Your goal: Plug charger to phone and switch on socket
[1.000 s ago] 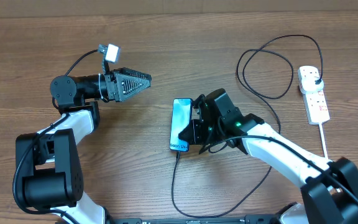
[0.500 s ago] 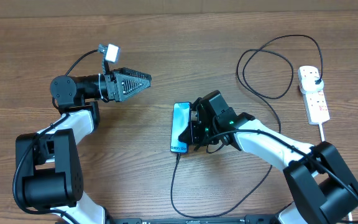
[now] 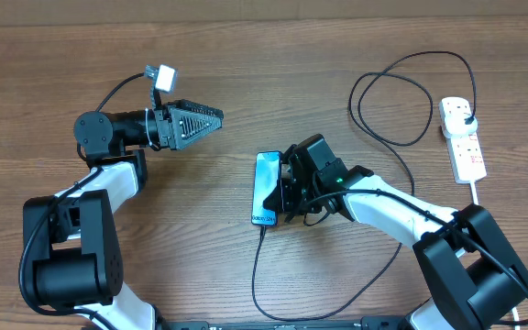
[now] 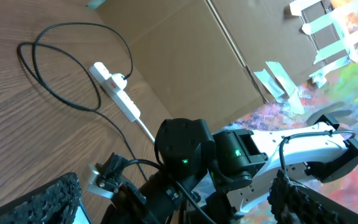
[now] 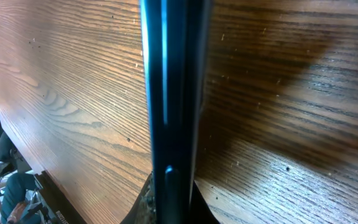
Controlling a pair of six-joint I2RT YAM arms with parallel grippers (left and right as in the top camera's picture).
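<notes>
matt wood-grain table [image 3: 246, 82], glossy phone [image 3: 264, 183], smooth plastic socket [image 3: 464, 147]

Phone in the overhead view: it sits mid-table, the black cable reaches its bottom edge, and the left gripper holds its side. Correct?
No: it is the right gripper that holds the phone by its side; the left gripper hangs open well off to the left. The overhead view shows this. The phone does sit mid-table, and the black cable reaches its bottom edge.

On the socket [image 3: 467, 154], the switch positions are too small to tell. The right gripper [image 3: 285, 189] shows one of its fingertips over the right edge of the phone's screen.
</notes>
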